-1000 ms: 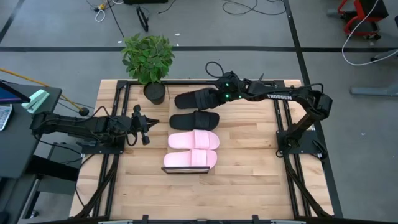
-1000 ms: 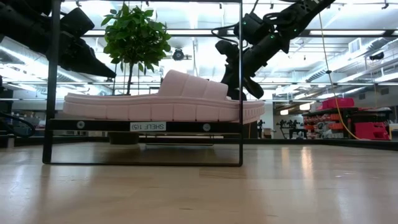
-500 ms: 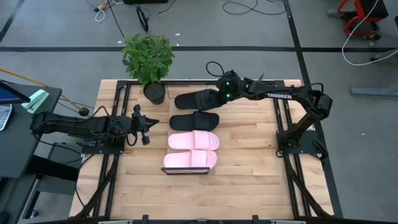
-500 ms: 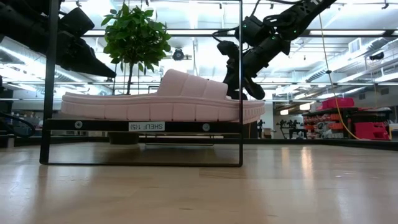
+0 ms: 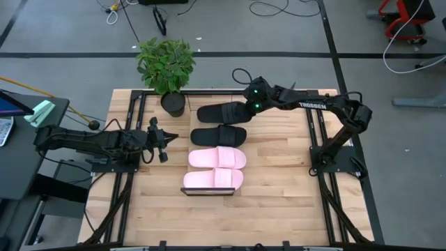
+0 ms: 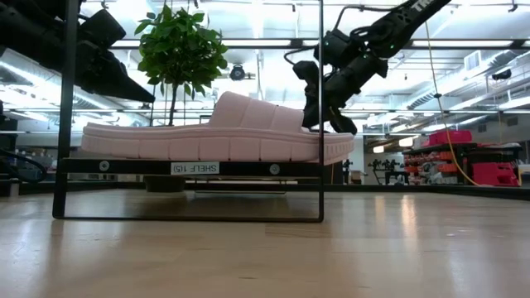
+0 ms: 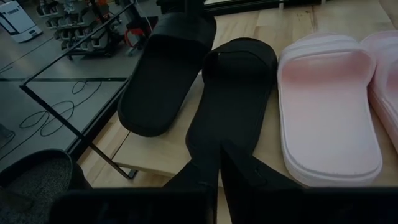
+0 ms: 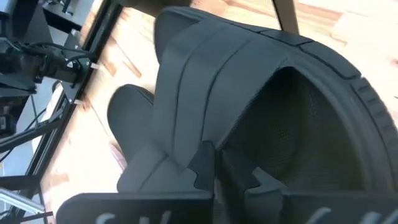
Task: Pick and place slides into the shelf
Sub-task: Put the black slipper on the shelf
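Note:
Four slides lie side by side on the shelf (image 5: 209, 191). The two pink slides (image 5: 216, 157) (image 5: 212, 178) are nearest, a black slide (image 5: 218, 135) lies beyond them, and a second black slide (image 5: 217, 111) sits at the far end. My right gripper (image 5: 246, 108) is shut on that far slide's toe end. In the low view the slide (image 6: 335, 108) slants, toe up, with its heel hidden behind a pink slide (image 6: 215, 132). My left gripper (image 5: 164, 146) waits left of the shelf, shut and touching nothing. My right gripper pinches the far black slide by its wide strap (image 8: 205, 87), at the strap's edge beside the toe opening. It comes in from the table's right, slanting down. The toe end is raised, and the heel end (image 7: 146, 121) is low over the shelf's far end.
A potted plant (image 5: 166, 66) stands at the table's far edge, just left of the far black slide. The shelf's thin black frame (image 6: 190, 168) rises around the slides. Bare plank tabletop (image 5: 279, 181) lies right of and nearer than the shelf.
My right gripper has shifted slightly toward the table's right while staying shut on the black slide. The slide still slants much as it did before.

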Controlling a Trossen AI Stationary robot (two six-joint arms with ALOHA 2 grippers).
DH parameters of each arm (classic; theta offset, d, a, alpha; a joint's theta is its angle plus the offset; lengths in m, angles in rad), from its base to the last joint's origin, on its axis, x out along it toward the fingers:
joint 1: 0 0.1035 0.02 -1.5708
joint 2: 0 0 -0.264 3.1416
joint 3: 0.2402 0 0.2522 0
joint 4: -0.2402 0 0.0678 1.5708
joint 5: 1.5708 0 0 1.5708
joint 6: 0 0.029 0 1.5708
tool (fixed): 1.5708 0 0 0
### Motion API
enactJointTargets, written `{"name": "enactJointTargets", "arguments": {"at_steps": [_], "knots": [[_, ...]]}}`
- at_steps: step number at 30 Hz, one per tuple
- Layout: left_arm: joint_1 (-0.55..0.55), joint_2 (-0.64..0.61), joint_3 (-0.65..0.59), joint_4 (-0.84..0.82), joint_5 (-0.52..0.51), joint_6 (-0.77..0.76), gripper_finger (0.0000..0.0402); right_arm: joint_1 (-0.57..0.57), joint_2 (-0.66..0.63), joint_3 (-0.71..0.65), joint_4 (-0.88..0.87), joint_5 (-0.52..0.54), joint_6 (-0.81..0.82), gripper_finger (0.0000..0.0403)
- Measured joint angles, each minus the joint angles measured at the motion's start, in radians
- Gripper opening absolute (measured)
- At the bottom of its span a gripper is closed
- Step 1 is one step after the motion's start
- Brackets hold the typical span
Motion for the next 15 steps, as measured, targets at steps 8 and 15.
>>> {"name": "enactJointTargets", "arguments": {"at_steps": [8, 15], "knots": [[0.000, 0.000, 0.000, 0.001, 0.000, 0.000, 0.0026, -0.002, 0.113, 0.000, 0.082, -0.024, -0.017, 0.0007], [0.000, 0.000, 0.000, 0.001, 0.000, 0.000, 0.0025, -0.002, 0.131, 0.000, 0.121, -0.045, -0.040, 0.0007]]}}
